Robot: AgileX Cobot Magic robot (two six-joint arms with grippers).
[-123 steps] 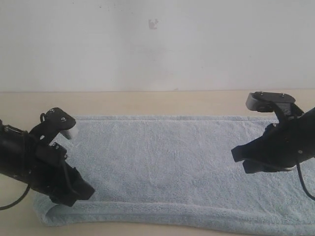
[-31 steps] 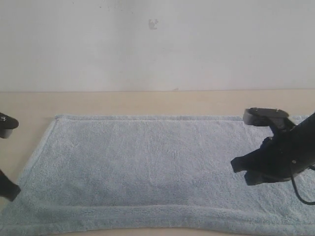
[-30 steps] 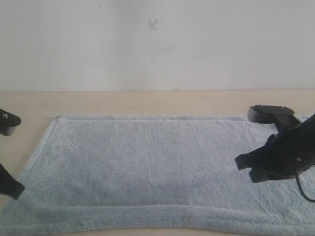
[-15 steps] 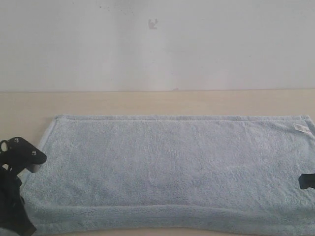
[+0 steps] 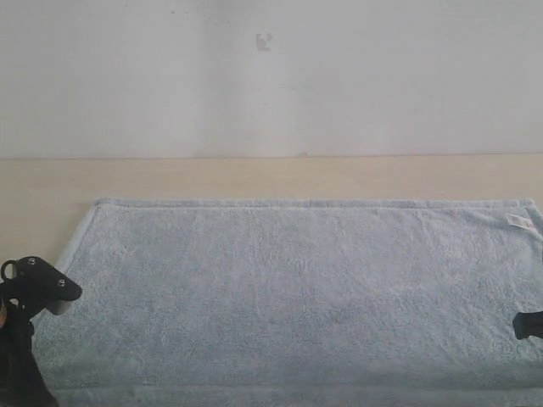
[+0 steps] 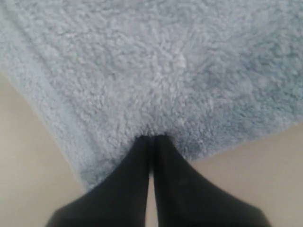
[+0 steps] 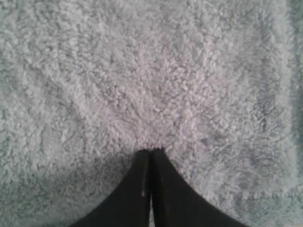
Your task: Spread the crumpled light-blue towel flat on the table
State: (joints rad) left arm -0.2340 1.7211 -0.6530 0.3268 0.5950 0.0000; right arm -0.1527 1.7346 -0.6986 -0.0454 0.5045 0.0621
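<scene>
The left tool (image 6: 152, 138) and right tool (image 7: 151, 152), each pressed together with tips on the pile, have drawn back to the near corners, and the towel (image 5: 297, 288) now lies flat across the worktop (image 5: 254, 176), so spreading looks finished.

The left arm (image 5: 17, 356) is black; its rounded bracket (image 5: 42, 284) bears two small screws (image 5: 32, 262). The left tool (image 6: 150, 138) and right tool (image 7: 150, 151) are matte black, tapering to narrow tips.
</scene>
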